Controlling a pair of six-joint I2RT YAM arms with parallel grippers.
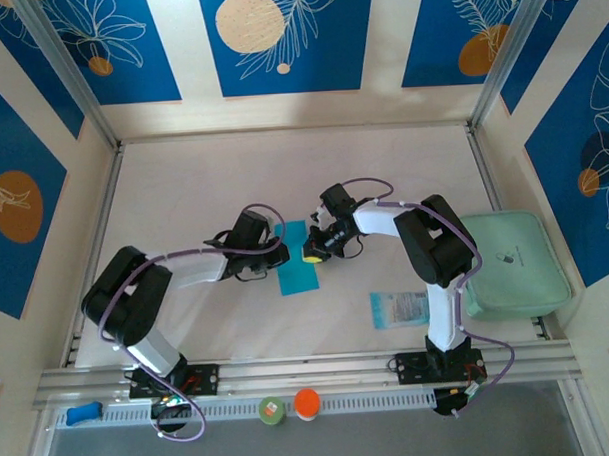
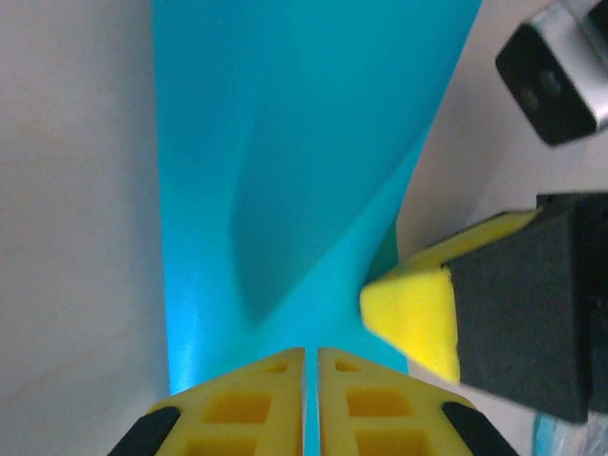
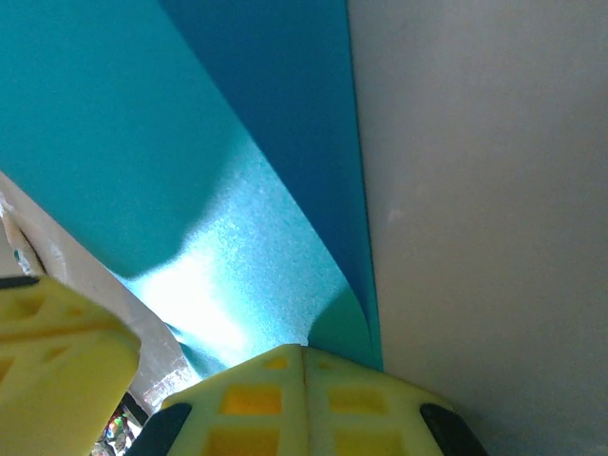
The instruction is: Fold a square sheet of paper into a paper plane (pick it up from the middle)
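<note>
Cyan-turquoise square sheet of paper [image 1: 298,272] arches mid-fold: left gripper [image 2: 311,369] pinches its 9 o'clock edge, and the clenched right gripper [image 3: 304,363] at 3 o'clock likely steadies the crease

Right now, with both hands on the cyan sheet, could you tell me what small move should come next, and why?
Probably the right hand should stay still, holding down, while the left hand finishes its move and lets go of the sheet: it bows between them, not yet creased flat.
</note>
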